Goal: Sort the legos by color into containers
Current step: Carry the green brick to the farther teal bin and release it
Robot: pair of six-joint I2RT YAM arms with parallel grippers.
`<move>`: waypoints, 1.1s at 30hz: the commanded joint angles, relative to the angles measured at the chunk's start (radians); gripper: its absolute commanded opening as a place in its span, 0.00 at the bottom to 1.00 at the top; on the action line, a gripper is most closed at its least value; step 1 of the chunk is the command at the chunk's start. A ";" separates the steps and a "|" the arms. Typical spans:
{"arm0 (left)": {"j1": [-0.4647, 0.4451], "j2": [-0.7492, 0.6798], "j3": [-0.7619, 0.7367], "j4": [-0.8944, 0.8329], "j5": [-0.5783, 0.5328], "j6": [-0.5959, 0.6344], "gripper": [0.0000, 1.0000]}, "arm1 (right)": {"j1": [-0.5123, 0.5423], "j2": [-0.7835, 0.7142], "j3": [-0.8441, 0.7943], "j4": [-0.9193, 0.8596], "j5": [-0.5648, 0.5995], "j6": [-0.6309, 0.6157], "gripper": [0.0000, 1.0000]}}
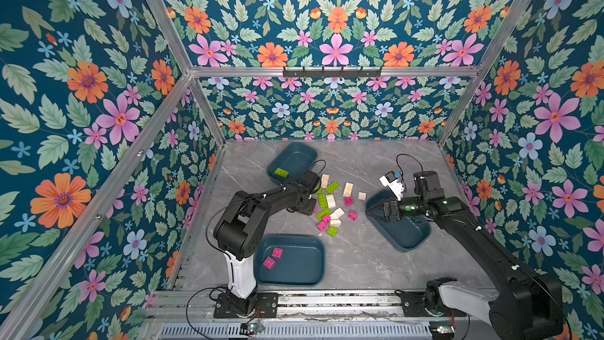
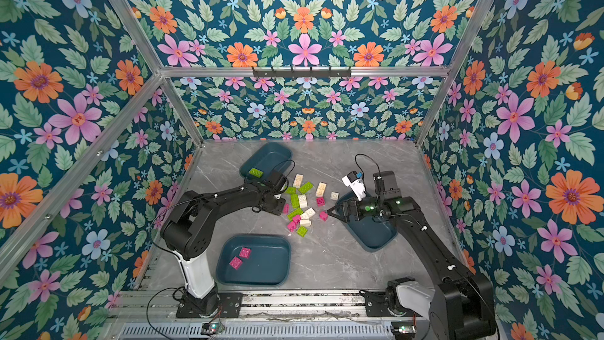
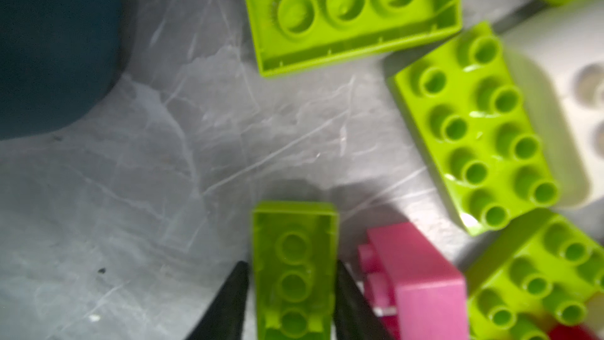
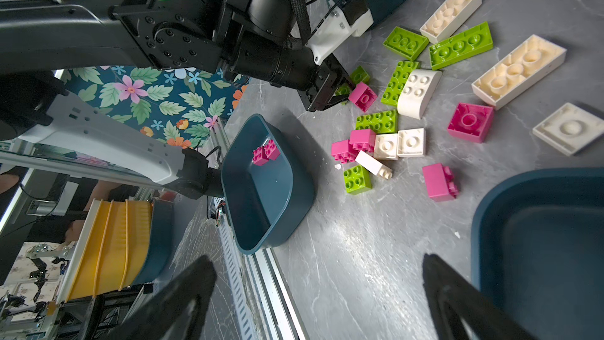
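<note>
Legos (image 4: 377, 121) lime, magenta, cream, studded, several upturned, seemingly glossy

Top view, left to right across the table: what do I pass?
Bin with two pink legos → loose lego pile → lone cream square brick → bin under the open right gripper. Far bin with the green brick overlaps the first; left out.

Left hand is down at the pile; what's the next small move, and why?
Probably lift the left hand straight up: its fingers press both sides of a green brick, and the far bin already holds a green one.
</note>
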 commanded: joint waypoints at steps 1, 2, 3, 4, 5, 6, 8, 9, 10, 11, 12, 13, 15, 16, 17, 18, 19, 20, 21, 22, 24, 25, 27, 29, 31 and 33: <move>0.005 -0.007 0.002 -0.030 0.016 -0.001 0.30 | 0.001 -0.003 0.008 -0.010 0.004 -0.021 0.99; 0.004 -0.016 0.001 -0.034 0.018 -0.003 0.30 | 0.000 -0.002 0.008 -0.008 0.004 -0.021 0.99; 0.005 -0.028 -0.001 -0.040 0.017 -0.004 0.30 | 0.000 -0.002 0.007 -0.005 0.002 -0.020 0.99; 0.006 -0.041 0.001 -0.054 0.014 -0.007 0.30 | 0.000 -0.002 0.003 0.003 0.000 -0.018 0.99; 0.006 -0.049 0.007 -0.072 0.011 -0.011 0.30 | 0.001 0.002 0.002 0.009 -0.003 -0.015 0.99; 0.006 -0.062 0.017 -0.094 0.011 -0.015 0.30 | 0.000 0.006 0.003 0.016 -0.007 -0.012 0.99; 0.006 -0.097 0.031 -0.132 0.011 -0.026 0.31 | 0.000 0.014 0.006 0.025 -0.015 -0.006 0.99; 0.006 -0.116 0.044 -0.159 0.010 -0.033 0.31 | 0.000 0.017 0.012 0.026 -0.020 -0.005 0.99; 0.006 -0.134 0.062 -0.189 0.004 -0.035 0.31 | 0.000 0.020 0.018 0.029 -0.026 -0.004 0.99; 0.006 -0.147 0.079 -0.209 -0.010 -0.034 0.32 | 0.001 0.022 0.021 0.034 -0.029 0.000 0.99; 0.009 -0.162 0.102 -0.234 -0.031 -0.031 0.32 | 0.001 0.024 0.024 0.043 -0.035 0.006 0.99; 0.017 -0.170 0.125 -0.249 -0.047 -0.026 0.32 | 0.001 0.026 0.025 0.054 -0.044 0.016 0.99; 0.044 -0.171 0.176 -0.266 -0.066 -0.016 0.33 | 0.000 0.029 0.022 0.089 -0.063 0.040 0.99; 0.060 -0.166 0.199 -0.272 -0.072 -0.008 0.33 | 0.000 0.032 0.022 0.103 -0.071 0.052 0.99; 0.077 -0.155 0.226 -0.274 -0.081 0.007 0.33 | -0.001 0.032 0.022 0.116 -0.079 0.064 0.99; 0.095 -0.141 0.257 -0.271 -0.094 0.022 0.34 | 0.000 0.033 0.023 0.128 -0.086 0.074 0.99; 0.114 -0.123 0.290 -0.269 -0.107 0.037 0.34 | 0.001 0.032 0.021 0.140 -0.092 0.084 0.99; 0.129 -0.104 0.316 -0.262 -0.111 0.048 0.34 | 0.000 0.030 0.017 0.151 -0.096 0.093 0.99; 0.147 -0.083 0.343 -0.246 -0.110 0.058 0.34 | 0.002 0.027 0.014 0.159 -0.098 0.102 0.99; 0.164 -0.061 0.367 -0.226 -0.109 0.071 0.34 | 0.000 0.025 0.013 0.164 -0.101 0.107 0.99; 0.191 -0.007 0.428 -0.207 -0.115 0.092 0.34 | 0.001 0.020 0.010 0.165 -0.101 0.111 0.99; 0.205 0.024 0.463 -0.205 -0.108 0.091 0.34 | 0.000 0.017 0.010 0.162 -0.100 0.110 0.99; 0.228 0.076 0.516 -0.188 -0.095 0.087 0.34 | 0.001 0.014 0.010 0.154 -0.097 0.108 0.99; 0.240 0.128 0.569 -0.177 -0.086 0.088 0.35 | 0.000 0.014 0.010 0.147 -0.094 0.104 0.99; 0.246 0.178 0.616 -0.166 -0.085 0.104 0.35 | 0.001 0.014 0.009 0.144 -0.089 0.102 0.99; 0.250 0.224 0.661 -0.147 -0.087 0.131 0.36 | 0.000 0.015 0.011 0.142 -0.086 0.101 0.99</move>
